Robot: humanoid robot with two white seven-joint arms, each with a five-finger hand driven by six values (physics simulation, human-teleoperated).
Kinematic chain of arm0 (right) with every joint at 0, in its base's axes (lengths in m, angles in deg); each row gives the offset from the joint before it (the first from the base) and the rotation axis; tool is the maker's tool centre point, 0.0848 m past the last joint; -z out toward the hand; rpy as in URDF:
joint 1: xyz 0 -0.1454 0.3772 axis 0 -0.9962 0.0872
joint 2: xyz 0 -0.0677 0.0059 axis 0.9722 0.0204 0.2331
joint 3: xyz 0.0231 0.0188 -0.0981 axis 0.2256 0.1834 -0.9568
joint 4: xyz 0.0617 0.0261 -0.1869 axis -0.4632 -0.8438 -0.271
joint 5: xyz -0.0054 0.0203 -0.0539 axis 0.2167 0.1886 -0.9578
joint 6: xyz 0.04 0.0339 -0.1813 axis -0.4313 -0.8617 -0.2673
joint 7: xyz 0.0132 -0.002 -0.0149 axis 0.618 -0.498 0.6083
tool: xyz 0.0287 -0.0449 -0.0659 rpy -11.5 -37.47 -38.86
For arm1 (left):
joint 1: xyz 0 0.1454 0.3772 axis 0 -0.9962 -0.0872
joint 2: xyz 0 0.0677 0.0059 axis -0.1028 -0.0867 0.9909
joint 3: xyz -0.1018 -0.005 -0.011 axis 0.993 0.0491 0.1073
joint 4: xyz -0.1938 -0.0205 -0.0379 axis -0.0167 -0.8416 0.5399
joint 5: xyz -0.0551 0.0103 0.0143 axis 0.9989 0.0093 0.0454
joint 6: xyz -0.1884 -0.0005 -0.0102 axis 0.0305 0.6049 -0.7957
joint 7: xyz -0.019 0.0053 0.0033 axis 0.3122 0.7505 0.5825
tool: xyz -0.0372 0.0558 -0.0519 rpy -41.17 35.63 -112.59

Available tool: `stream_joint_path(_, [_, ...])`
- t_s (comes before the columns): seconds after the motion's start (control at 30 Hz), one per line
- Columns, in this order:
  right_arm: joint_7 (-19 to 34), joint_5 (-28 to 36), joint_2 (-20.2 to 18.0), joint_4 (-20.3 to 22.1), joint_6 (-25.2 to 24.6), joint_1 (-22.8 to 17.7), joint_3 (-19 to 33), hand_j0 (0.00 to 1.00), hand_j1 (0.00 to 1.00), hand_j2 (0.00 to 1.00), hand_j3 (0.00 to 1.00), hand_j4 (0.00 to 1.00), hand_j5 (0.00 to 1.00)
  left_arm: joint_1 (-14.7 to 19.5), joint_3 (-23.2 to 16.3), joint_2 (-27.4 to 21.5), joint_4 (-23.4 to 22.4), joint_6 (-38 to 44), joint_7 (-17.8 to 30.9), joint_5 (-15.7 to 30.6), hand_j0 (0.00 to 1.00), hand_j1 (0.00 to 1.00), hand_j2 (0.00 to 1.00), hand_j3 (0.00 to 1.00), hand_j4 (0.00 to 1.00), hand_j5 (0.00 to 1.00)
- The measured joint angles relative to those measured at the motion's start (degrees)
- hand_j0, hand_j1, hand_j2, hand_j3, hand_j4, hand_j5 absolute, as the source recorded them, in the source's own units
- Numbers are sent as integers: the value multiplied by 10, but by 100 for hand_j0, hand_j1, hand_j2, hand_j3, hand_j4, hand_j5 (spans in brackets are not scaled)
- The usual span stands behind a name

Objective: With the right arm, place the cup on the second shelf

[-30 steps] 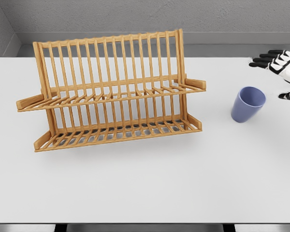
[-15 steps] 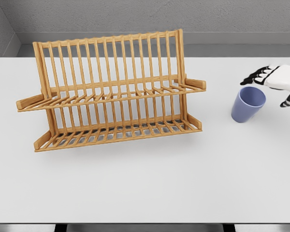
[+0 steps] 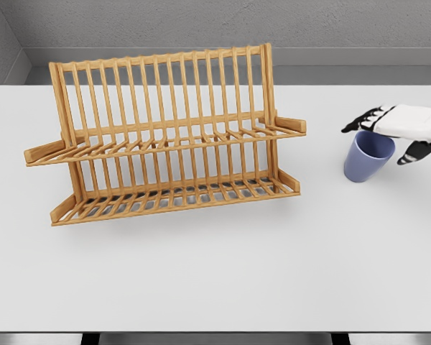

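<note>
Reaching: the white right hand point(image 3: 391, 133), fingers spread, hovers over the blue plastic cup point(image 3: 368, 155); closing around it comes next.

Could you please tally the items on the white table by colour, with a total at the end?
Blue: 1, the cup
Wooden brown: 1, the two-tier dish rack
Total: 2 items on the table
</note>
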Motion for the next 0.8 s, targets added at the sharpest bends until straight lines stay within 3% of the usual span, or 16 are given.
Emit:
stream_joint_path(0.37, [0,0,7,-1,0,15,-21,100,100,100,100,100,100,0,0,0,0,0,0,0,100,100,100,100,100,100])
stream_joint_path(0.4, [0,0,10,-1,0,20,-26,97,97,97,97,97,97,1,0,0,0,0,0,0,100,100,100,100,100,100])
stream_joint_path(0.43, [0,-1,12,-1,0,20,-30,80,80,80,80,80,80,0,0,0,0,0,0,0,100,100,100,100,100,100])
stream_joint_path(0.47, [0,-1,13,-1,0,20,-33,75,75,75,75,75,75,0,0,0,0,0,0,0,100,100,100,100,100,100])
stream_joint_path(0.8, [0,-1,16,0,0,23,-39,71,71,71,71,71,71,1,0,0,0,0,0,0,100,100,100,100,100,100])
